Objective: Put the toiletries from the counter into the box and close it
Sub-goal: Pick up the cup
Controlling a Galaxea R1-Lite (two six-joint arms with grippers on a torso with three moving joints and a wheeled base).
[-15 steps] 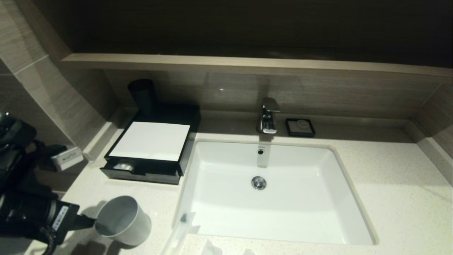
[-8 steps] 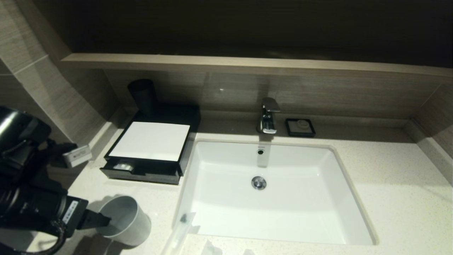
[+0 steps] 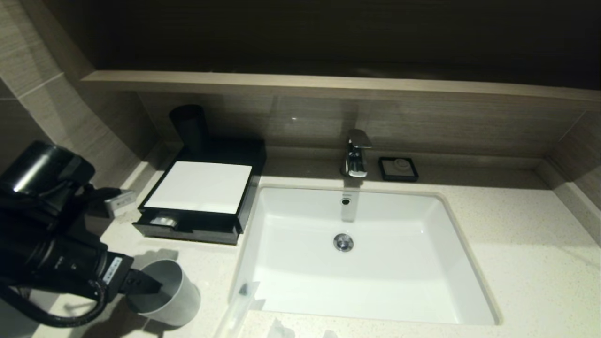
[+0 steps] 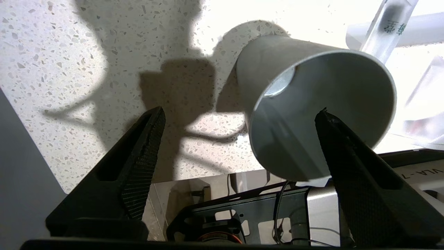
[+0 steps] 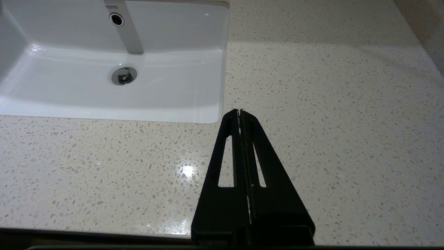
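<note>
Since a second ago the left arm has edged slightly closer to the cup, and its fingertip now overlaps the cup's rim in the head view. The left gripper (image 4: 239,114) is spread wide, one finger over bare counter (image 3: 516,263), the other across the mouth of the grey cup (image 3: 166,293), which stands near the front left corner.

The toiletries lie past the cup: a long slim clear packet (image 3: 237,307) at about 3 o'clock from the cup, along the sink's (image 3: 291,202) front left corner, and more clear wrappers (image 3: 281,330) at about 4 o'clock, by the counter's front edge. In the left wrist view the slim packet (image 4: 390,26) lies beyond the cup, outside the spread fingers.

The box (image 3: 199,188) sits at 12 o'clock from the cup, left of the sink, its drawer pulled partly out with a pale packet (image 3: 163,220) inside.

The right gripper (image 5: 240,113) is pressed together, empty, over bare counter right of the sink.
</note>
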